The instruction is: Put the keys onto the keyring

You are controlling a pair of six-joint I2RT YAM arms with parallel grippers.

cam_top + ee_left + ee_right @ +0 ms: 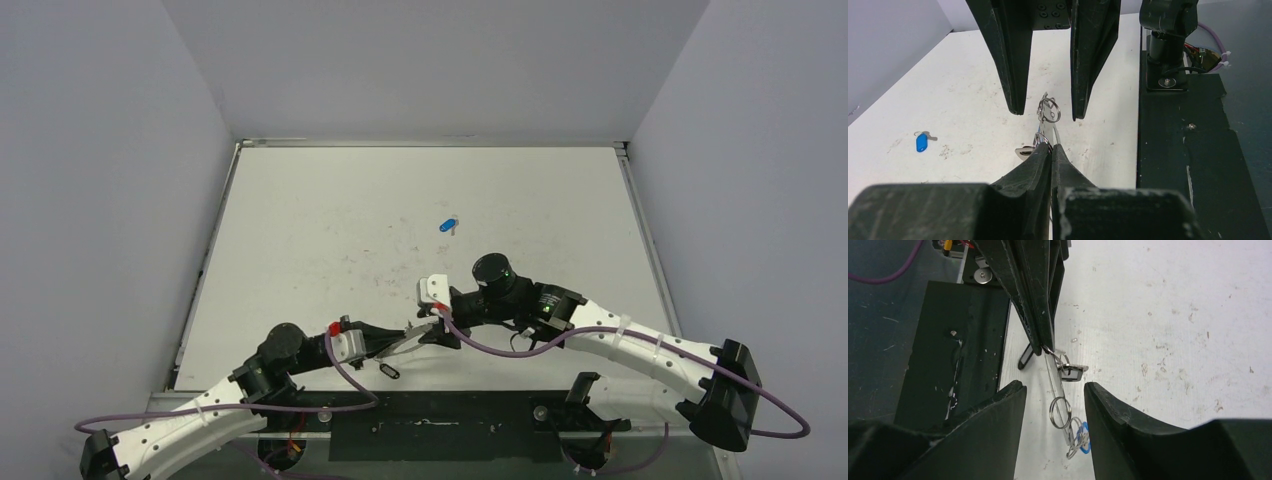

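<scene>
Pinching the keyring [1049,110] at its near end with the left gripper [1051,149] — jaws pressed together on the thin wire, letting the hoop dangle above the table [330,220]. Leaving 1 black key [390,372] lying loose on the table just in front of that gripper. Straddling the ring's small loops with the right gripper [1054,390], jaws spread and gripping nothing. Leaving 1 blue key [448,225] well apart, further up the table. Judging the hoop as light, stiff, springy wire, slick under the pads and prone to swinging or twisting — best clamping flat across the wire, close to the loop being worked. Treating each key as tiny and slippery, taking hold by the plastic cap, keeping the hole free.
</scene>
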